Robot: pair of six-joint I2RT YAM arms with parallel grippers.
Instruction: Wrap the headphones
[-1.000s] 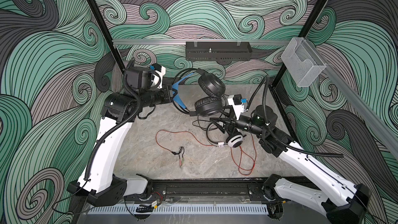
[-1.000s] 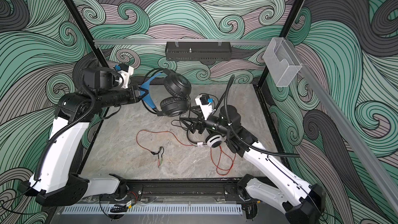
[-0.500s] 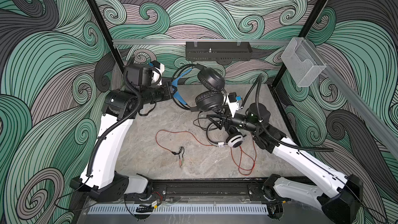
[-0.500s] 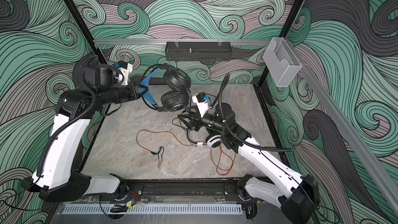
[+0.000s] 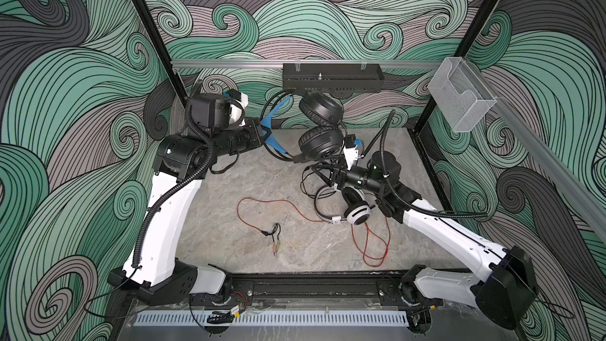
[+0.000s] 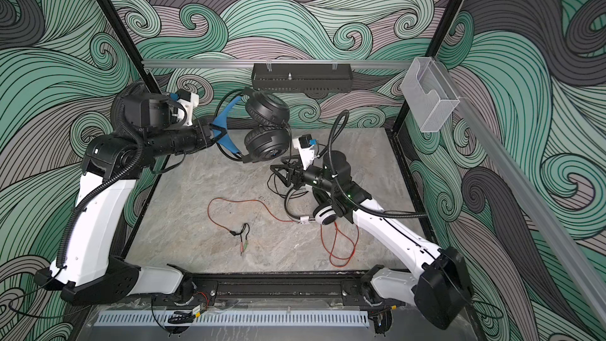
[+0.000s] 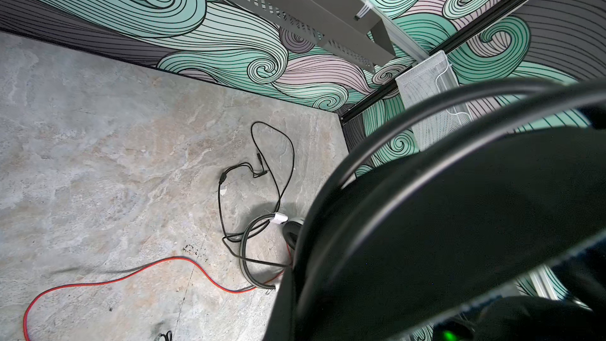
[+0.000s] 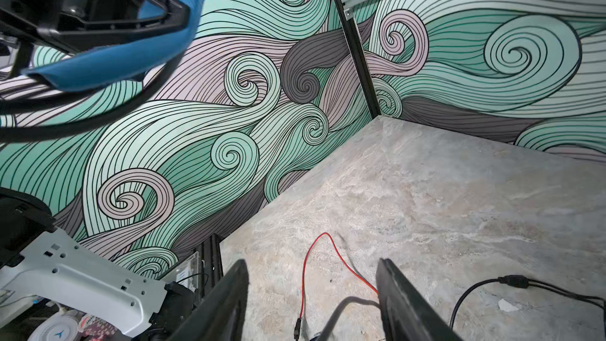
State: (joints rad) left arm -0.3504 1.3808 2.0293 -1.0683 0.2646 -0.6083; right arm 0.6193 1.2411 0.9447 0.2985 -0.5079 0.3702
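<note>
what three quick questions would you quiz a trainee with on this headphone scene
1. True or false: the black headset lies flat on the table.
2. What colour is the cable that trails from the white headset?
3. Which side's pincer grips the blue headband: A left, B right, C neither?

Key
1. False: it is held up off the table by its headband.
2. Red.
3. A: the left pincer is shut on it.
</note>
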